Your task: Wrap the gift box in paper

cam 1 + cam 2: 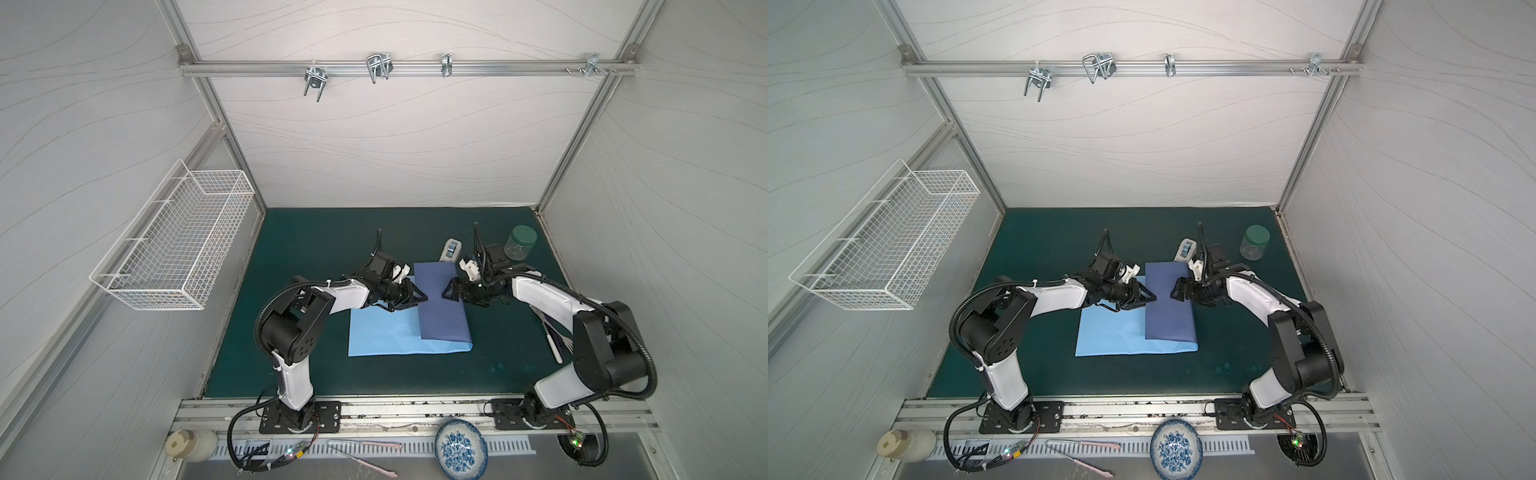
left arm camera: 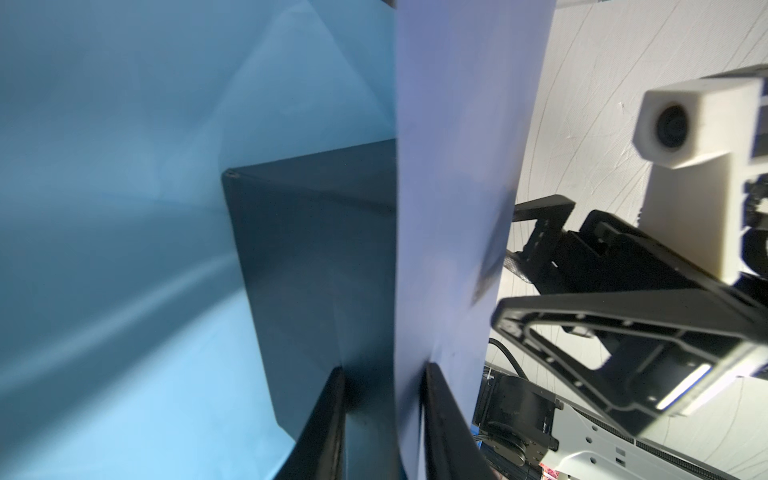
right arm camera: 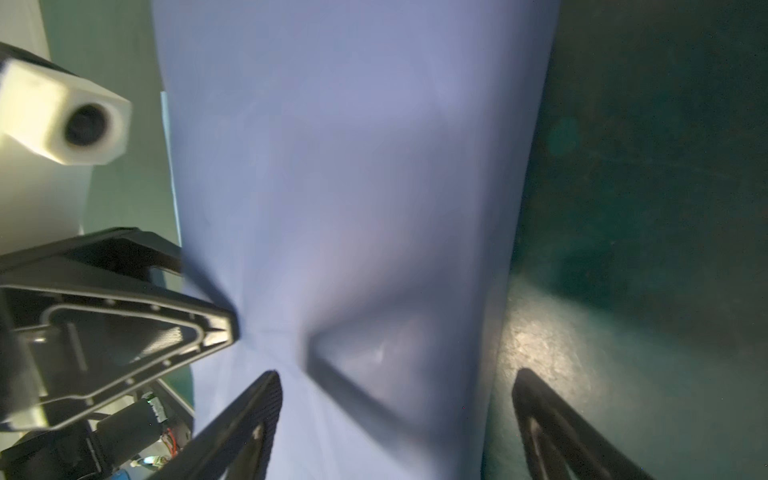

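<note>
The paper (image 1: 386, 332) was laid near the middle of the worktop (image 1: 291, 249). Its indigo flap was folded over the gift box (image 2: 316, 257), which was hidden beneath it in both top views. The left gripper (image 1: 422, 296) was nearly closed, with the flap's free edge caught between its jaws. Puckers in the sheet at its tip, seen in the right wrist view, suggested a real pinch. The right gripper (image 1: 446, 294) was spread wide above the flap, and nothing was held by it.

If the pinch were slackened before the flap was pressed down or taped, the fold would likely be lost and the box uncovered. If the sheet were pulled hard towards the left edge of the worktop, it could be torn or the box dragged out of place. The flap might also be creased if it were pressed carelessly by the right gripper.

Only in the left wrist view was the box shown, its corner bare beside the flap. Only in the top views was the tape dispenser (image 1: 450, 249) shown, just past the paper's far edge.
</note>
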Motion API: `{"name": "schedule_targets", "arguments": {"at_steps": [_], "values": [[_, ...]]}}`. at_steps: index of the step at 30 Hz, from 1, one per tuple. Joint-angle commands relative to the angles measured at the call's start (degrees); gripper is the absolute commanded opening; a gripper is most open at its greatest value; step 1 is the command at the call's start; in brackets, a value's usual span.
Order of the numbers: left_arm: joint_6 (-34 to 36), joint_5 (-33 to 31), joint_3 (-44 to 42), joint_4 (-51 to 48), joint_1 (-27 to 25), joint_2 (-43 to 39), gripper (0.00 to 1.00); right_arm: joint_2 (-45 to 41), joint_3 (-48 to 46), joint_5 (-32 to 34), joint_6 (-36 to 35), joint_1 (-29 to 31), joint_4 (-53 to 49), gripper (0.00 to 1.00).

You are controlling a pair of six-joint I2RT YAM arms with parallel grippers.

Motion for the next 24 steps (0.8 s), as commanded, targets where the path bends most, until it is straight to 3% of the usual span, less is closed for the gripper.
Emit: {"name": "schedule_targets", "arguments": {"at_steps": [1, 7, 12, 17, 24], "values": [[0.59, -4.07, -2.02, -6.57, -1.01, 3.28, 0.28, 0.09, -2.38, 1.68, -1.21, -0.25, -0.03, 0.88], [0.75, -4.08, -1.94, -6.59, -0.95, 3.64, 0.28, 0.81, -4.06, 1.10, -1.02, -1.10, 1.50, 0.88], [0.79, -4.08, -2.12, -6.59, -0.88, 3.58, 0.27, -2.33, -5.01, -6.24, 1.44, -4.06, 4.01, 0.90], [0.86, -4.08, -2.29, -6.66, -0.86, 3.63, 0.25, -3.91, -5.65, -9.42, 2.83, -6.37, 5.49, 0.90], [1.08, -3.99, -2.38, -6.73, -0.91, 3.54, 0.23, -1.09, -8.21, -9.92, 3.49, -6.97, 8.59, 0.85]]}}
